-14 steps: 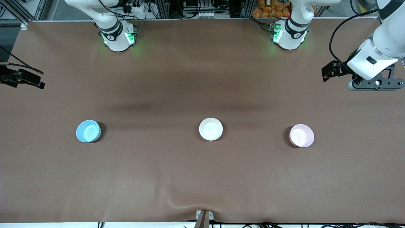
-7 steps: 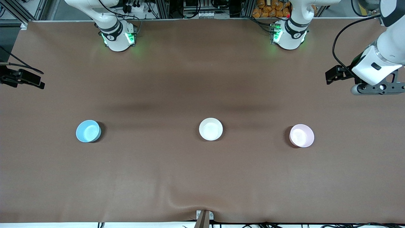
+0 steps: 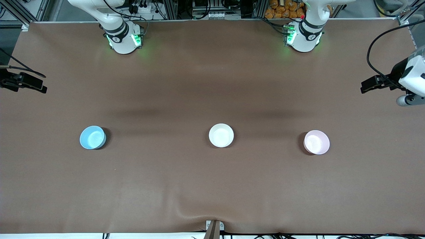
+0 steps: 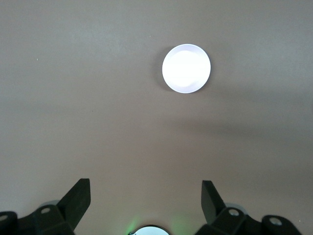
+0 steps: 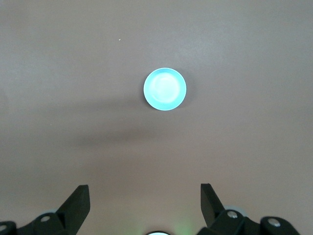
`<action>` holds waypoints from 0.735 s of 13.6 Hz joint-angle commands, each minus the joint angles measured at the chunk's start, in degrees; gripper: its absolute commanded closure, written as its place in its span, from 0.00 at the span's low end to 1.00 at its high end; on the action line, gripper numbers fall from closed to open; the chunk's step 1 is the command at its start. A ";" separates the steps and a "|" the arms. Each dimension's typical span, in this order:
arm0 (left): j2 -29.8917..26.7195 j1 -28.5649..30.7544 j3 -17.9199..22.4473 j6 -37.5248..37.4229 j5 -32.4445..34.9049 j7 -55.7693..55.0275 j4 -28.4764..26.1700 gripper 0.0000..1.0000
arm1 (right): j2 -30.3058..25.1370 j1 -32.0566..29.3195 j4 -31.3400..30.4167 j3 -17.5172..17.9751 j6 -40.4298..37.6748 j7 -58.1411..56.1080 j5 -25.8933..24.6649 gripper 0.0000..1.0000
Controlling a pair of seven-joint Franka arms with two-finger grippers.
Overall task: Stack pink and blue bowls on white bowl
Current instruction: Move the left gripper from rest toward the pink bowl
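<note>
The white bowl sits mid-table. The blue bowl sits toward the right arm's end and the pink bowl toward the left arm's end, all three in one row and apart. My left gripper is open and empty, high over the table edge at its own end. Its wrist view shows the pink bowl, washed pale. My right gripper is open and empty, waiting over its end. Its wrist view shows the blue bowl.
The brown table cover has a small wrinkle at its near edge. The arm bases stand along the edge farthest from the front camera.
My left arm has swung outward toward its end of the table, partly leaving the front view. The right arm and the three bowls have not moved.
</note>
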 commanded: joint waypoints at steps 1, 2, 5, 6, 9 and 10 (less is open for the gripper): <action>1.99 1.72 -0.27 0.63 -1.63 0.60 0.25 0.00 | 0.73 0.41 1.47 -0.18 -0.60 0.28 -0.94 0.00; 2.60 1.90 -0.27 0.98 -1.55 0.60 0.25 0.00 | 0.73 0.41 1.47 -0.09 -0.60 0.29 -0.94 0.00; 4.63 2.34 -0.27 3.17 -1.54 0.60 0.07 0.00 | 0.73 0.41 1.47 -0.18 -0.60 0.29 -1.03 0.00; 5.59 2.35 -0.27 4.14 -1.63 0.60 0.07 0.00 | 0.73 0.32 1.47 -0.18 -0.60 0.29 -0.94 0.00; 9.54 2.43 -0.35 8.35 -1.98 0.60 0.07 0.00 | 0.73 0.41 1.47 -0.18 -0.60 0.29 -0.94 0.00; 11.03 2.35 -0.35 9.76 -2.77 0.52 0.07 0.00 | 0.73 0.41 1.47 -0.09 -0.60 0.29 -1.03 0.00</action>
